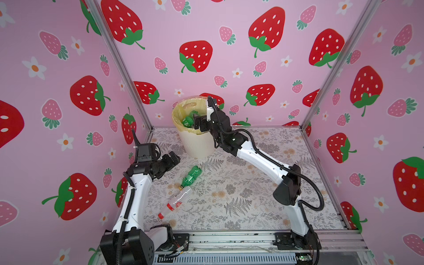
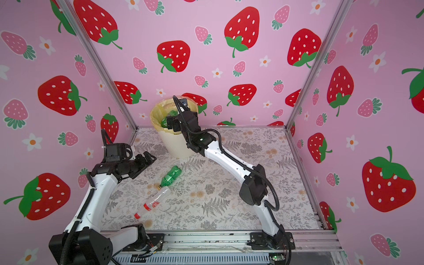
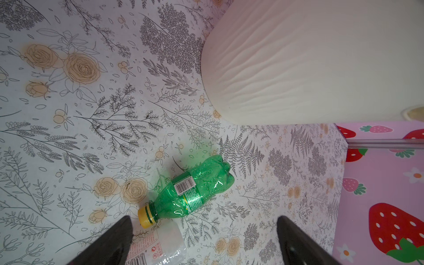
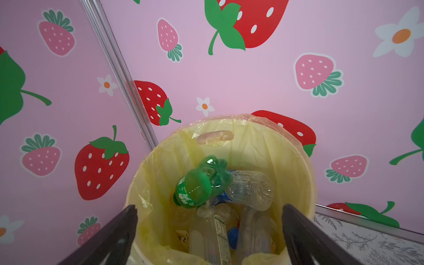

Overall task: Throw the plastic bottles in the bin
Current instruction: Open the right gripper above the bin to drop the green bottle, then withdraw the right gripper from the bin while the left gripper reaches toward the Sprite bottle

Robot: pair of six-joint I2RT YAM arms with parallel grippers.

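The cream bin [image 1: 195,142] [image 2: 175,146] [image 3: 298,57] with its yellowish bag stands at the back of the table. My right gripper [image 1: 198,124] [image 2: 173,124] [image 4: 210,206] hangs open over its near rim, with nothing between its fingers. Inside lie several plastic bottles; a green one [image 4: 195,185] [image 1: 188,120] is on top, slightly blurred, beside a clear one [image 4: 250,188]. On the table lie a green bottle with a yellow cap [image 1: 191,175] [image 2: 171,175] [image 3: 195,192] and a clear red-capped bottle [image 1: 176,202] [image 2: 154,202] [image 3: 158,250], end to end. My left gripper [image 1: 173,157] [image 2: 149,156] [image 3: 204,218] hovers open, left of the green bottle.
Pink strawberry walls close in the left, back and right sides, with metal corner posts [image 1: 128,75] [image 1: 321,91]. An aluminium rail [image 1: 229,238] runs along the front edge, carrying both arm bases. The right arm's elbow [image 1: 286,185] sits above the table's right half.
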